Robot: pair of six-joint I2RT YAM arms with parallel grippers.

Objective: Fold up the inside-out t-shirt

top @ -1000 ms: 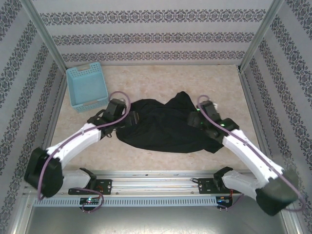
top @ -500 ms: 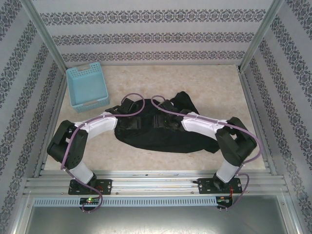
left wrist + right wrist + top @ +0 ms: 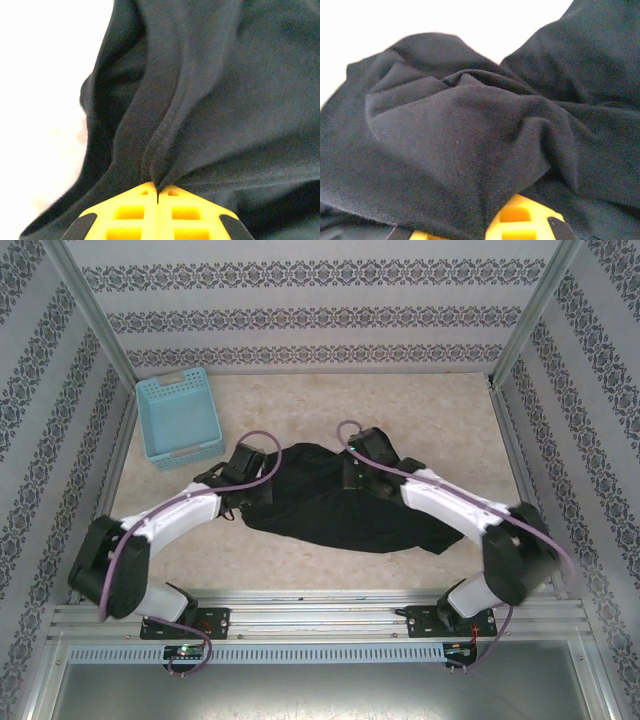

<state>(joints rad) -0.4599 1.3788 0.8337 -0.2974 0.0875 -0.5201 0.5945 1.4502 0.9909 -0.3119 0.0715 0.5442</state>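
The inside-out t-shirt (image 3: 330,505) is seen as a crumpled black heap on the table (image 3: 400,405), roughly mid-table, between the two arms and well apart from the light blue basket (image 3: 178,418) at the far left. No flat panel, straight hem or clean crease is visible, and sleeves and neck cannot be told apart in the bunch. No white tag is made out.

The left gripper (image 3: 262,487) is set at the left edge of the heap. In the left wrist view, the left gripper (image 3: 157,189) is pressed together, with a narrow ridge of fabric pinched between the yellow fingers (image 3: 130,212) and running away from the tips. The right gripper (image 3: 352,472) is set on the far upper side of the heap. In the right wrist view, one yellow finger (image 3: 517,220) is half buried under a thick fold. The jaws are closed, and cloth is judged to be caught between them, though the contact itself is hidden.

Progress is judged early. Two grips are taken and nothing is folded. Lifting, spreading flat and smoothing are left to do, and then every fold. The holds are thin pinches on floppy cloth, so slipping is judged possible.
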